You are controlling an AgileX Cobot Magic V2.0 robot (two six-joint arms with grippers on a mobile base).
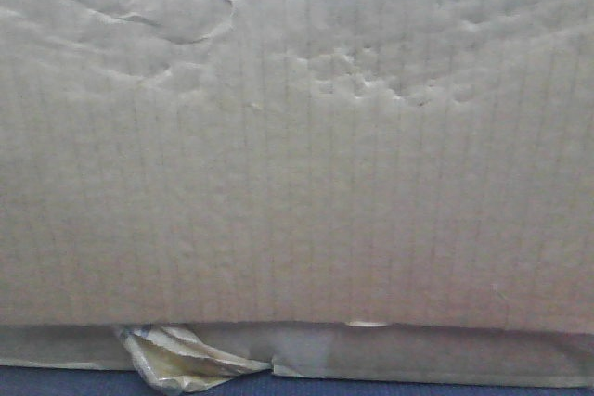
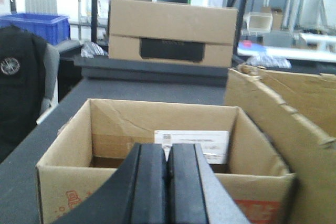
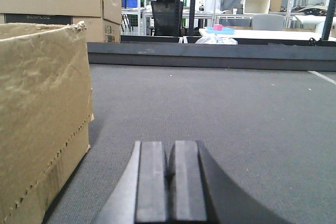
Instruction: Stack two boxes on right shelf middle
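Observation:
A creased, dented tan cardboard box [image 1: 297,155] fills the front view, with yellowish tape [image 1: 176,359] peeling at its lower edge. In the left wrist view this dented box [image 2: 294,108] stands at the right, and an open-top cardboard box [image 2: 157,119] with a white label inside sits straight ahead. My left gripper [image 2: 168,153] is shut with nothing in it, just short of that open box's near wall. In the right wrist view the dented box [image 3: 42,114] stands to the left of my right gripper [image 3: 170,153], which is shut, holds nothing and sits low over the grey table. The shelf is out of view.
A closed cardboard box [image 2: 172,32] with a dark panel rests on a raised dark ledge [image 3: 210,53] along the table's far edge. A blue bin [image 2: 37,24] and a dark chair [image 2: 21,93] are at the left. Grey tabletop [image 3: 236,114] stretches right of the dented box.

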